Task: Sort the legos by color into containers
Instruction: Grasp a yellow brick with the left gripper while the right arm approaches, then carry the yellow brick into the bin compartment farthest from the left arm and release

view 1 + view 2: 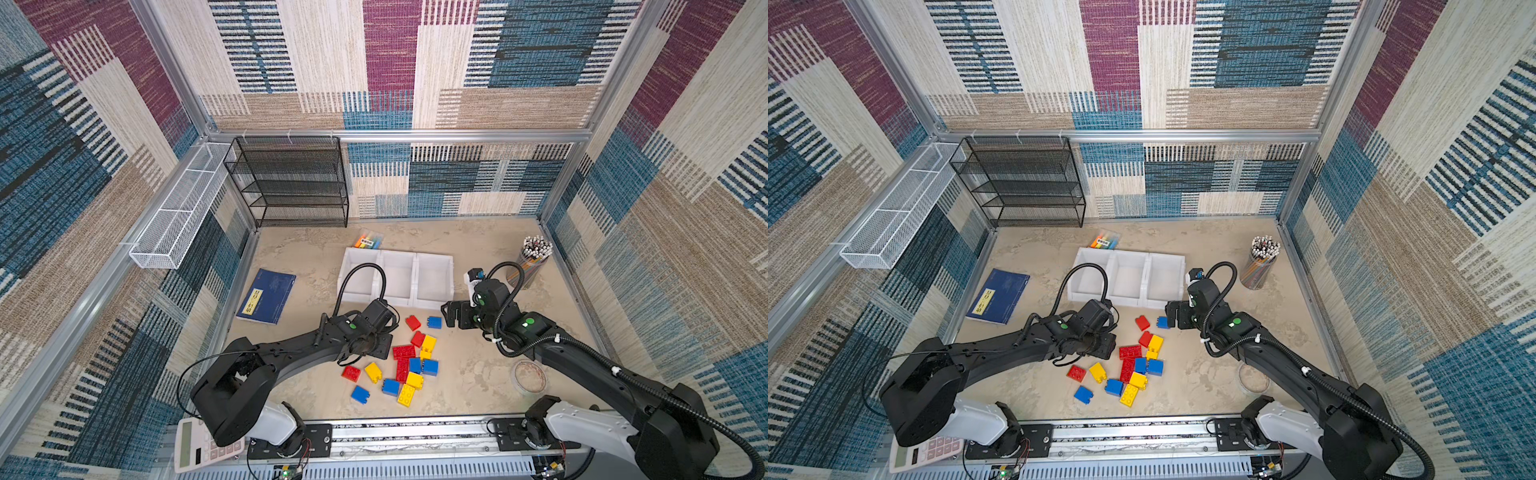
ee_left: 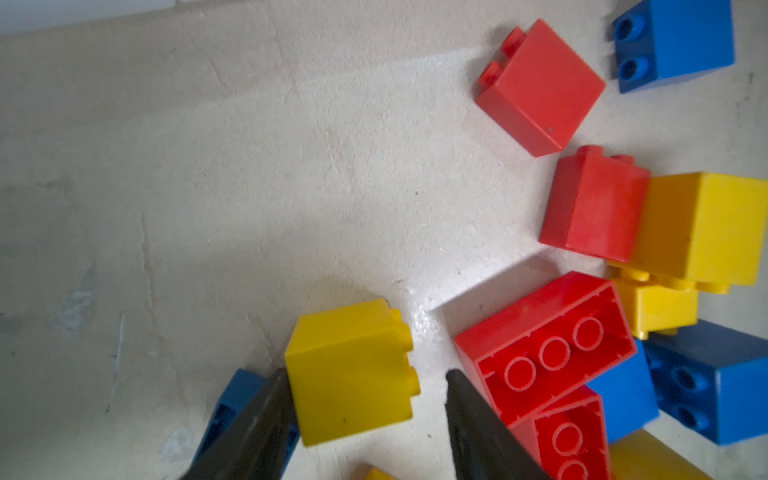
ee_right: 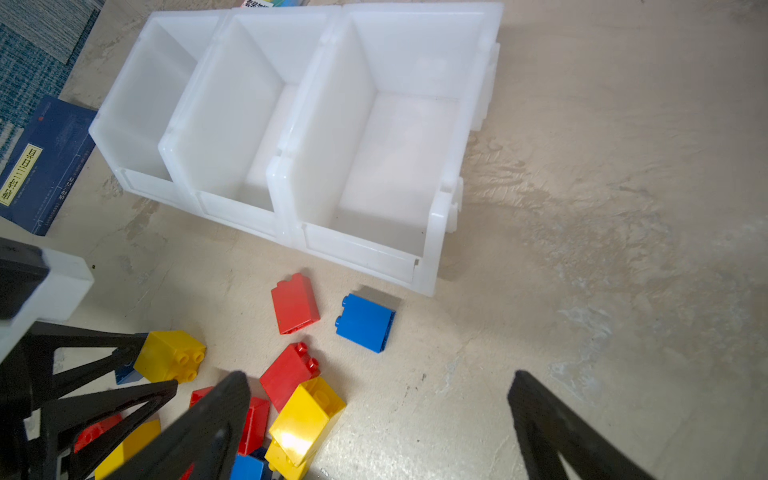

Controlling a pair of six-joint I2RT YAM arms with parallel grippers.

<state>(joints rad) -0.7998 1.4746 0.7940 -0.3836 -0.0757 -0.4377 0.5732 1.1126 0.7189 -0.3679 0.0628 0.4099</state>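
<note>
Set narrow round a yellow brick (image 2: 349,365) at the left tool (image 2: 365,374): touching its flank with one finger (image 2: 257,415), just short of its studs with the other, so not clamped. Hidden beneath its own wrist in both top views. Half masked behind that finger, a blue brick (image 2: 237,395). Spread wide at the right tool (image 3: 379,376), above bare worktop (image 3: 582,249), gripping nothing. Scattered on the worktop just in front of the containers (image 3: 316,124), the legos (image 1: 403,352) in red, blue and yellow, several cut off at the wrist views' edges. Left of the containers in a top view, a blue book (image 1: 266,296) bearing a yellow label of East Asian characters, too small to read. Behind the containers, a marker pack (image 1: 368,241) with a barcode sticker, print illegible.
</note>
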